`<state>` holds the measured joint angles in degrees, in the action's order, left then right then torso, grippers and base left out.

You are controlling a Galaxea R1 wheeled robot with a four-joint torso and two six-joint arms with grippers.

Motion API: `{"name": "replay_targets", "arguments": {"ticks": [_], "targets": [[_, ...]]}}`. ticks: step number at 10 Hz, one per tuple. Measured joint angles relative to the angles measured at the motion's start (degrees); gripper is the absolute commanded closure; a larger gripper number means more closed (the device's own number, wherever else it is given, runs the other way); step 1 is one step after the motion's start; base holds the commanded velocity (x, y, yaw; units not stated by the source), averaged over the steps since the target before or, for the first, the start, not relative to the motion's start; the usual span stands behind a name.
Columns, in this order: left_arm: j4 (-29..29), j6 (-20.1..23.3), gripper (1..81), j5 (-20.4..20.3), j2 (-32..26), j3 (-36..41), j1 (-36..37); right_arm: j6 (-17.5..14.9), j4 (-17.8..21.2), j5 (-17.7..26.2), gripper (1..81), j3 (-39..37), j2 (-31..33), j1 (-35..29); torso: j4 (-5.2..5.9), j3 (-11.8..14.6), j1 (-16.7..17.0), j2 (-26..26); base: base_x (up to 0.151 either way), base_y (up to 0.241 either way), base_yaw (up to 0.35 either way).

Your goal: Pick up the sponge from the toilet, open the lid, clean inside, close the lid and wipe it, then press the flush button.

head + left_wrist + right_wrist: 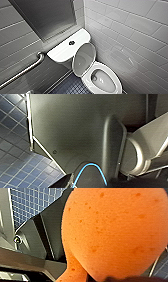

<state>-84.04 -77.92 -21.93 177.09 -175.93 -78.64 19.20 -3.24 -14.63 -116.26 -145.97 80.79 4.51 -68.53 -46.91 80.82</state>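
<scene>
The white toilet (113, 75) stands in the corner of the head view with its seat down and the bowl open. Its lid (83, 60) is raised and leans back against the tank, grey underside facing out. The round dark flush button (71, 43) sits in the middle of the flat white tank top (62, 51). The orange sponge (112, 230) looms very close in the right wrist view, porous and rounded, with my right gripper shut on it. My left gripper is open and holds nothing that I can see.
A steel grab bar (22, 72) runs along the grey tiled wall on the left, under a dark panel (47, 17). White tiled wall (130, 32) closes in on the right of the toilet. Dark blue floor tiles (70, 87) lie to the left of the bowl.
</scene>
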Motion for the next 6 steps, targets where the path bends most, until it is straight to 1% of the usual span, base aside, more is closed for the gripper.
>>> {"name": "replay_targets", "arguments": {"ticks": [1, 2, 3, 4, 5, 6], "targets": [[5.2, 4.8, 1.0, 5.3, 0.7, -0.1, -0.4, 0.0, 0.0, 0.2, 81.1, 0.0, 0.0, 0.0, 0.00, 0.0, 0.0, 0.0, 0.000, 0.000, 0.000], [12.6, 9.0, 1.0, 10.8, 1.9, -0.1, -0.6, 0.0, 0.0, 0.4, 81.1, 0.0, 0.0, -0.1, 0.00, 0.0, 0.0, 0.0, 0.000, 0.000, 0.000], [18.7, 14.0, 1.0, 14.9, 3.0, 0.1, -0.5, 0.0, 0.0, 0.4, 81.1, 0.0, 0.0, -0.3, 0.00, 0.0, 0.0, 0.0, 0.000, 0.000, 0.000], [25.1, 21.7, 1.0, 18.4, 3.6, 0.9, -0.5, 0.0, 0.0, 0.4, 81.1, 0.0, 0.0, -0.3, 0.00, 0.0, 0.0, 0.0, 0.000, 0.000, 0.000], [32.7, 31.3, 1.0, 20.5, 3.8, 1.8, -0.3, 0.0, 0.0, 0.5, 81.1, 0.0, 0.0, -0.3, 0.00, 0.0, 0.0, 0.0, 0.000, 0.000, 0.000], [41.8, 41.9, 1.0, 22.9, 3.7, 2.8, 0.1, 0.0, 0.0, 0.5, 81.1, 0.0, 0.0, -0.3, 0.00, 0.0, 0.0, 0.0, 0.000, 0.000, 0.000]]}}
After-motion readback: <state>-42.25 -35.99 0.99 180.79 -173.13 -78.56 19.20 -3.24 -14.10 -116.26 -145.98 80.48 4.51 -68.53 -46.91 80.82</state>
